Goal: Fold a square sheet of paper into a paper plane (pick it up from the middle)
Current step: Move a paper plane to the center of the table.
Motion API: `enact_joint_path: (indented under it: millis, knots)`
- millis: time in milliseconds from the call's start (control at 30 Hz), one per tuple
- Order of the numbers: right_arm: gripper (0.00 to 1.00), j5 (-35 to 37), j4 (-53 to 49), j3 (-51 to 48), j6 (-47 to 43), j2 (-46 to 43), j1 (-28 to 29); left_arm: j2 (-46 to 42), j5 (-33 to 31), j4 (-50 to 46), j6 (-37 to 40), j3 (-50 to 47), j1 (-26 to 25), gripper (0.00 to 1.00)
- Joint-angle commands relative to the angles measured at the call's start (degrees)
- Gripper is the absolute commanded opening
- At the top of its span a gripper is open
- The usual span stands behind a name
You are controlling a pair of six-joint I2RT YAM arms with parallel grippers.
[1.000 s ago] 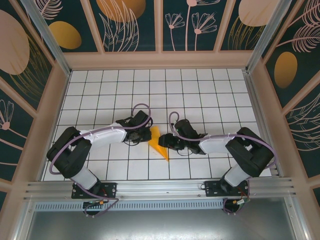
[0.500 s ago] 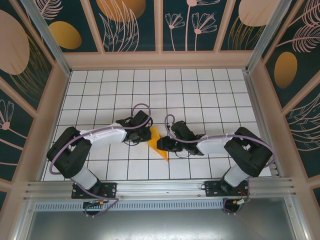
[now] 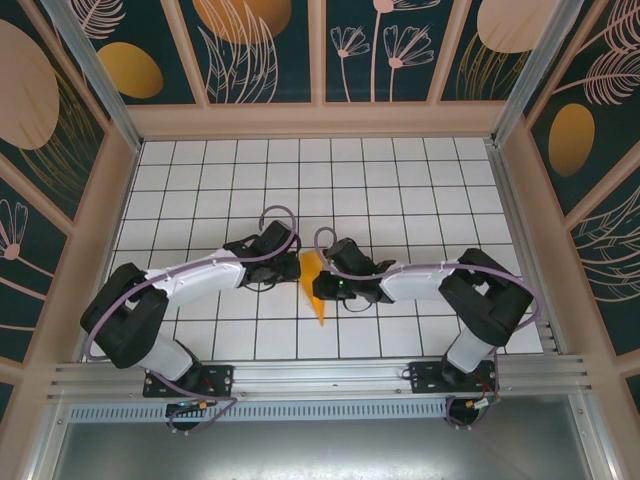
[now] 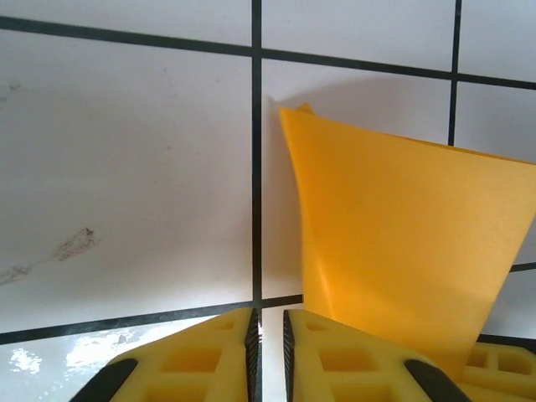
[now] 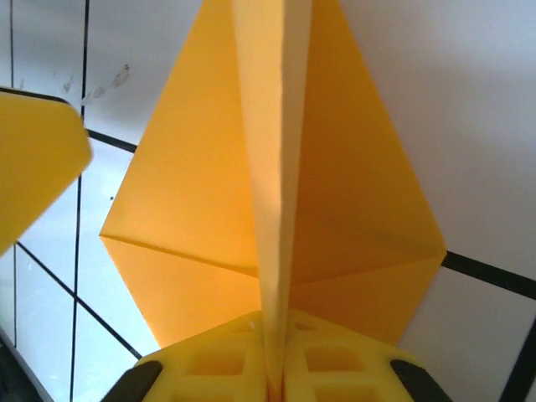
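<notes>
The right gripper [image 5: 272, 381] is pinching the plane [image 5: 276, 209] by its centre crease; the left gripper [image 4: 268, 352], fingers nearly together, should be releasing gently.

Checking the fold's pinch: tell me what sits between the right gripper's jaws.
The paper plane's raised centre crease runs straight down between the right gripper's closed jaws, seen in the right wrist view.

Far half of the tabletop [image 3: 320, 170] lies open; at centre the left end effector [image 3: 296, 268] and right end effector [image 3: 318, 287] crowd the paper plane [image 3: 314, 290]; walls [image 3: 320, 120] hem the edges.
</notes>
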Motion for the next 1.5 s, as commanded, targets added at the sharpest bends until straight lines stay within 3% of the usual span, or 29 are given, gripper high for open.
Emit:
enact_joint_path:
  millis: [0,200,400,700,1267,1467]
  knots:
    - [0.08,6.95,-6.72,3.98,-0.72,-1.57,0.42,-4.88,-3.94,0.18,-0.11,-1.12,-0.03,0.25]
    - [0.08,23.26,-25.17,15.06,0.22,0.18,-1.19,-15.3,-13.56,0.32,-1.99,-4.42,0.01,0.37]
    - [0.1,28.16,-37.13,29.57,-0.97,11.56,-3.83,-20.17,-16.97,0.05,-3.14,-6.34,0.01,0.39]
    - [0.15,24.82,-40.63,39.8,-4.21,21.51,-6.0,-24.49,-20.22,-0.49,-3.72,-8.19,0.03,0.4]
    - [0.2,17.6,-35.02,33.15,-7.51,24.58,-5.92,-24.38,-20.46,-0.08,-3.22,-8.53,0.06,0.4]
    - [0.24,20.79,-39.29,36.07,-11.38,23.0,-5.05,-24.28,-21.3,0.27,-2.86,-8.42,-0.01,0.41]
